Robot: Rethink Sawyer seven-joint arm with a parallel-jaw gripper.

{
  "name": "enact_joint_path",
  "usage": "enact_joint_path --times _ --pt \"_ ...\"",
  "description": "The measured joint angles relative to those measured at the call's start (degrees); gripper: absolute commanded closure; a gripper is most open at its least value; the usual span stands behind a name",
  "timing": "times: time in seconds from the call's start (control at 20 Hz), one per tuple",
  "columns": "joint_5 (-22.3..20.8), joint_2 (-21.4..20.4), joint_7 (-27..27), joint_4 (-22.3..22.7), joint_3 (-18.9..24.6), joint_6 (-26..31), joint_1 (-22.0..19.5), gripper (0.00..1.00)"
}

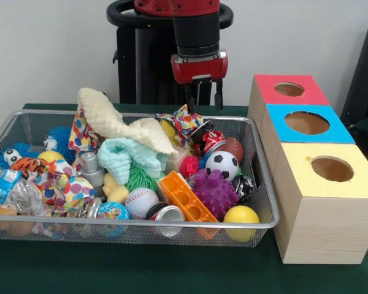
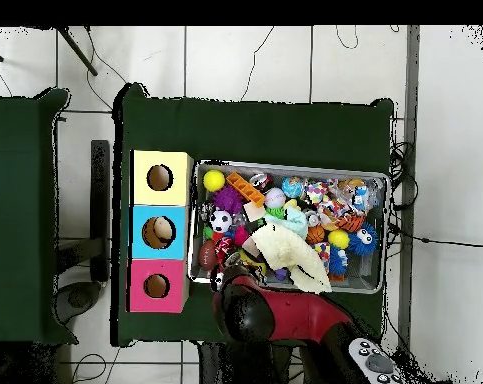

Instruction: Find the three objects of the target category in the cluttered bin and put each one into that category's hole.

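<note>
- Far left of your front view, the wire mesh bin [image 1: 24, 125] sits on the green worktop [image 1: 135, 272], packed with toys and running long-ways left to right.
- One spotty cloth [image 1: 64, 187] is bunched low at the bin's left end, beside a striped tiger toy [image 1: 29, 164].
- A second spotty cloth [image 1: 81, 131] stands up near the back-left rim, running up-and-down, tucked under the cream knitted cloth [image 1: 119, 122].
- A mint fluffy cloth [image 1: 130, 156] lies just below the cream one.
- Your pincer [image 1: 201, 95] hangs at the back rim, prongs pointing down and wide apart. Its tips sit right at a third spotty cloth [image 1: 184, 120], crumpled and poking upward; they don't pinch it.
- Over on the right, the yellow box hole [image 1: 332, 168] faces up, nearest the camera, with the blue box [image 1: 306, 122] and red box [image 1: 289, 89] behind.
</note>
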Motion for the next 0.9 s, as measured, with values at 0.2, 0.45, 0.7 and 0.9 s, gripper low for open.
enact_joint_path --times 0.2,0.45,0.7,0.9 --pt "-1.2 0.7 0.0 0.0 0.0 -0.6 -1.0 0.0" --pt "-2.0 -0.1 0.0 0.0 0.3 -0.6 -3.1 0.0" --pt "-2.1 -1.5 0.0 0.0 0.3 -0.6 -4.2 0.0" --pt "-2.5 -1.4 0.0 0.0 0.2 -0.7 -3.9 0.0"
